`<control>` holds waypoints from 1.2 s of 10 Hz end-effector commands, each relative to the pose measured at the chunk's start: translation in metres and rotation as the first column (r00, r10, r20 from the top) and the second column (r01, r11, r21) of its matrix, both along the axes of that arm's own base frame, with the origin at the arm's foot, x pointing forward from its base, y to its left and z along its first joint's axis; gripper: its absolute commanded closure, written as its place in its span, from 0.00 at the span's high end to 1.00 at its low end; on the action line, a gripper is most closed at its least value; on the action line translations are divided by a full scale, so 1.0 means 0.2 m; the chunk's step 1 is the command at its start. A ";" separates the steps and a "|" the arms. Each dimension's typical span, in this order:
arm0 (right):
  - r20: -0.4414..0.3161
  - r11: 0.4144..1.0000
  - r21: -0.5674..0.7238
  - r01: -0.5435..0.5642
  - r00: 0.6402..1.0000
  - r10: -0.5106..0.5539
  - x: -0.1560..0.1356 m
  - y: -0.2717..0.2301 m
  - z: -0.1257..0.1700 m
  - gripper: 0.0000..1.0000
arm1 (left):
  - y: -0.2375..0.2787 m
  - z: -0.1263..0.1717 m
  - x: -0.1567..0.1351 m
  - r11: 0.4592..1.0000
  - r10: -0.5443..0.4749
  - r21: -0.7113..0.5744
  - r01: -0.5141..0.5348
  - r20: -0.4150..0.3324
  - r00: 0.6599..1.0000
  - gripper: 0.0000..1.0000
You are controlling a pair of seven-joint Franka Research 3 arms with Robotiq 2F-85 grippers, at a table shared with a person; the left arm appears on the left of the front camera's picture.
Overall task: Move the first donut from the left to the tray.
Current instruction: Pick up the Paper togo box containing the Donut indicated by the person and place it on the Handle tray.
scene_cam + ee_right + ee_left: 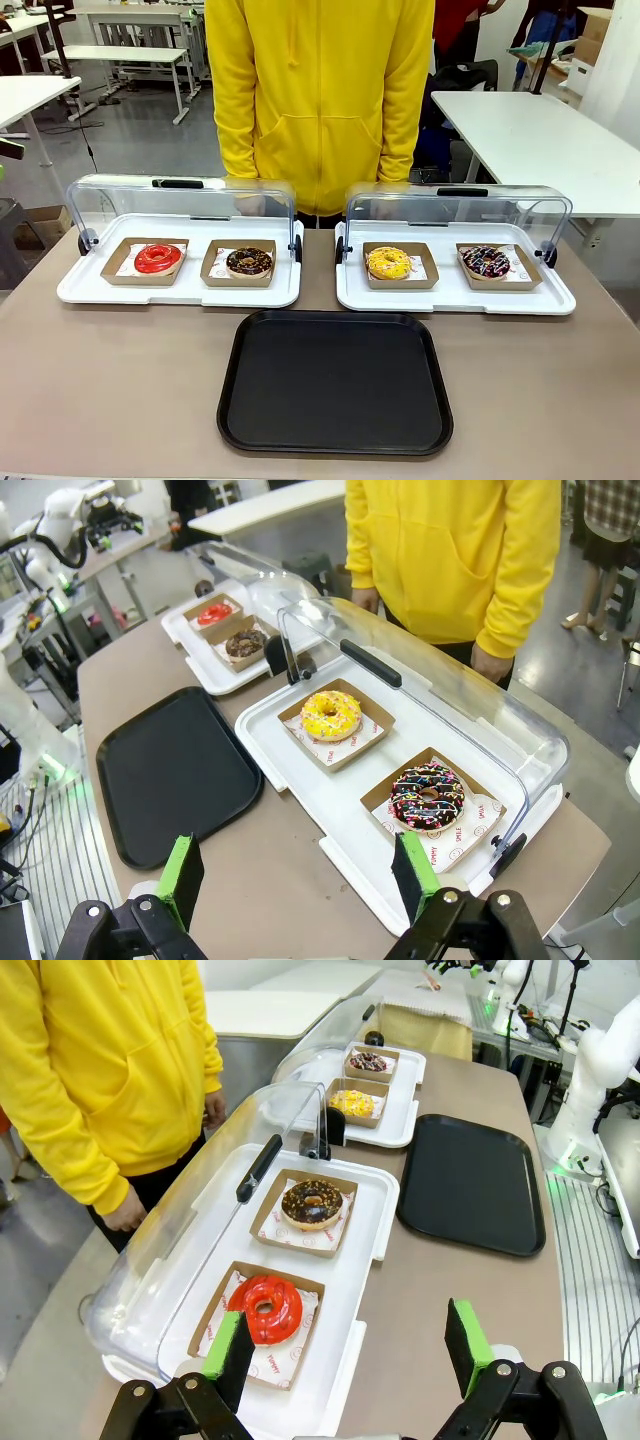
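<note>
While the red-iced donut (158,258) sat in its cardboard holder (120,278) at the far left of the left white tray (80,290), dome lid up, nothing had been lifted yet. The left gripper (350,1332) hovered well above the table, jaws spread wide and empty, one green pad over the holder's near edge and the other out over bare table. Best bet, I'd say: drop straight down, pinch the holder's walls rather than the glossy icing, and keep clear of the chocolate donut (249,262) next door. The black tray (335,385) lay empty mid-table, just in front. The right gripper (298,865) hung open too, near the right white tray (345,820).
</note>
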State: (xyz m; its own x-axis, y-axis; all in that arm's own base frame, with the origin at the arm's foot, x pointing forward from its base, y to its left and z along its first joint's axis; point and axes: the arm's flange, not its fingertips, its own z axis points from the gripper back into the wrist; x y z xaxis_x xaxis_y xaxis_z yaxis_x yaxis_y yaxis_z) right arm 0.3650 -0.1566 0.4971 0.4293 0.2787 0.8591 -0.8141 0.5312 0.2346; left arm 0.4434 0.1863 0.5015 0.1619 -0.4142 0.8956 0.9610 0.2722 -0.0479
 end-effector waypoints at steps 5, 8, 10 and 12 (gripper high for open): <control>0.027 1.000 0.008 -0.008 1.000 0.008 0.01 0.00 0.00 1.00 | 0.00 0.00 -0.01 1.000 -0.001 -0.004 0.001 0.002 1.000 1.00; 0.027 1.000 0.008 -0.008 1.000 0.008 0.01 0.00 0.00 1.00 | 0.00 0.00 -0.01 1.000 -0.001 -0.004 0.001 0.002 1.000 1.00; 0.027 1.000 0.008 -0.008 1.000 0.008 0.01 0.00 0.00 1.00 | 0.00 0.00 -0.01 1.000 -0.001 -0.004 0.001 0.002 1.000 1.00; 0.027 1.000 0.008 -0.008 1.000 0.008 0.01 0.00 0.00 1.00 | 0.00 0.00 -0.01 1.000 -0.001 -0.004 0.001 0.002 1.000 1.00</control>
State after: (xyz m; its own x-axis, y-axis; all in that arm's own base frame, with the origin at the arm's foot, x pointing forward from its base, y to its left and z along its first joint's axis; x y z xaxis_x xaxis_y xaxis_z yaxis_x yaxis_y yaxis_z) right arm 0.3650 -0.1566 0.4971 0.4294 0.2786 0.8591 -0.8141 0.5312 0.2346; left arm 0.4434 0.1864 0.5015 0.1620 -0.4142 0.8956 0.9610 0.2723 -0.0479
